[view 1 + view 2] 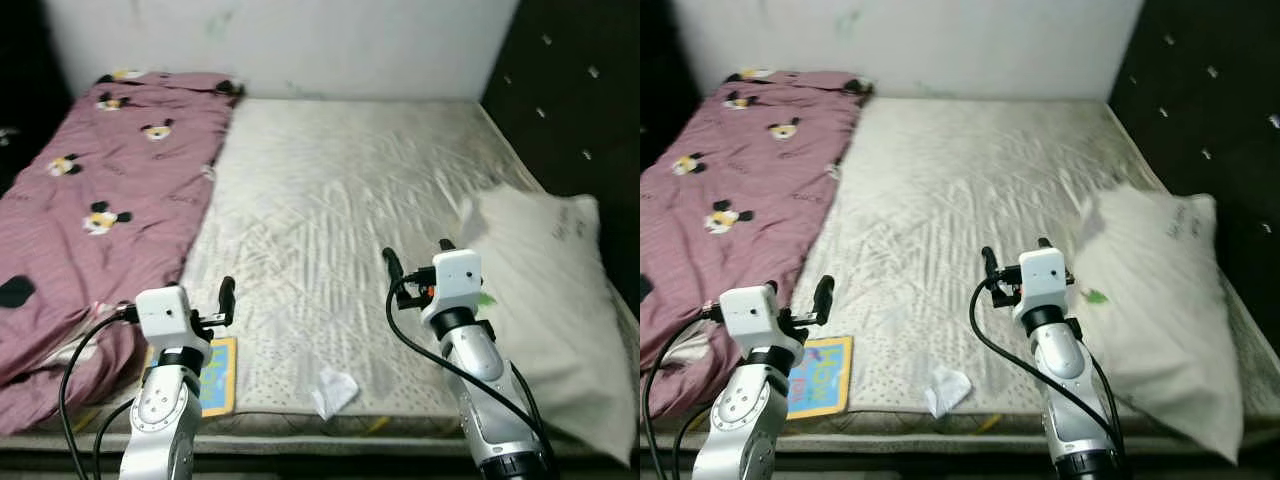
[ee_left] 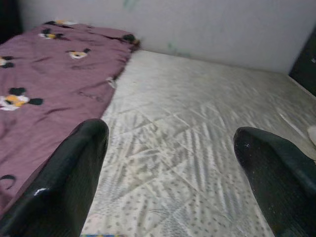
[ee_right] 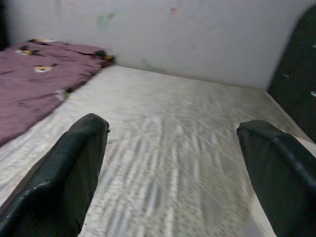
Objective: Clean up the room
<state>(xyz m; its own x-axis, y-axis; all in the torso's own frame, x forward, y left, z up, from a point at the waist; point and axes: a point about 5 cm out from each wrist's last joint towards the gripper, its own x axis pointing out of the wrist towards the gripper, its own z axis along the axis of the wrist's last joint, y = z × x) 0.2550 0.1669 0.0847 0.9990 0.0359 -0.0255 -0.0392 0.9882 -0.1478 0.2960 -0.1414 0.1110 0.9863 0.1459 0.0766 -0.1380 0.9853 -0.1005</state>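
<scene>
Both grippers are raised over the near edge of a bare quilted mattress (image 1: 340, 200), each with its jaws spread wide and nothing between them. In the wrist views the two black fingers (image 2: 64, 182) of the left gripper (image 1: 180, 305) stand far apart with only mattress fabric between and ahead of them. The same holds for the right gripper (image 1: 415, 262).

A maroon quilt (image 1: 100, 200) printed with cartoon mouse heads lies ahead of and to the outer side of the left gripper. It covers the left strip of the mattress and bunches into folds at the near corner, just beside that arm. Just below the left gripper's jaws, at the mattress's near edge, lies a flat children's book (image 1: 820, 375) with a blue and yellow cover, partly hidden by the arm. A crumpled piece of white paper (image 1: 335, 392) sits between the two arms, near the edge of the mattress, closer than either pair of jaws and touched by neither.

To the outer side of the right gripper a large white pillow (image 1: 550, 310) lies along the right side of the mattress, against a dark tufted headboard (image 1: 590, 100). It sits just beside that arm and carries a small green mark near the wrist. A pale wall (image 1: 300, 40) closes the far side. The stretch of mattress directly ahead of both pairs of jaws is open fabric.
</scene>
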